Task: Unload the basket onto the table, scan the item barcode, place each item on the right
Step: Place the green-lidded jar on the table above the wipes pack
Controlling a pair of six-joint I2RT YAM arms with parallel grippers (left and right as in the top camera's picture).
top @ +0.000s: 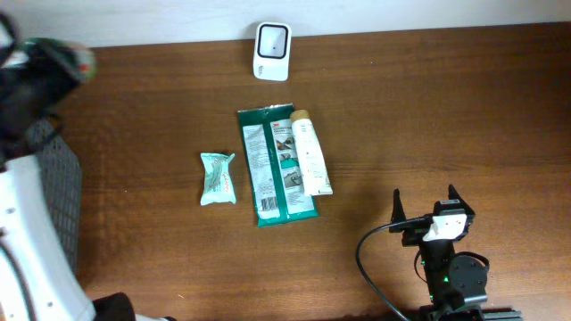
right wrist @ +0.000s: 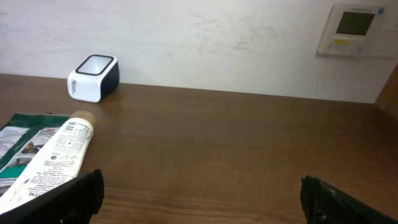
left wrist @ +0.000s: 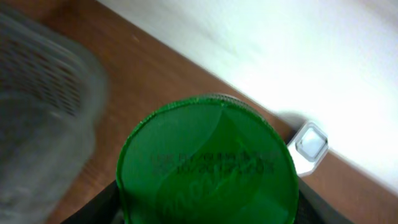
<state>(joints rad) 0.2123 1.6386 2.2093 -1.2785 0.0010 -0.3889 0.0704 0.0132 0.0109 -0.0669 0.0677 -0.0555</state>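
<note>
Presently, step in hand: carrying the item; no scan is judged made yet.

1. Mesh basket [top: 58,187]. Dark, at the left edge of the table [top: 446,107], partly under the left arm. Contents cannot be told, as the arm covers part of it and the wrist view blurs the rest.
2. Left fingers [left wrist: 317,211]. They pinch the green-lidded item [left wrist: 208,168] from either side.
3. Green-lidded item. Held up off the table at the back-left corner, above the basket side. Its round green face with a printed date line is turned to the wrist camera. It is probably a jar or tub, though the body is out of sight. No barcode shows on this face.
4. Small pale-green packet [top: 217,178]. Flat on the table, left of centre, lying apart from the other goods.
5. Green flat packet [top: 275,169]. At the centre, lengthwise front to back.
6. White tube [top: 310,153]. Lies along the packet's right edge, overlapping it, cap towards the back.
7. Scanner [top: 271,40]. White, at the back edge by the wall, just beyond the packet, with its window facing upward.
8. Right fingers [right wrist: 74,196]. Spread wide and holding nothing, at the front right, well apart from all goods.

Next move, by judgement: carry the item rightward and set it down on the table, behind the small pale-green packet. The lid face will not serve for the scan.
</note>
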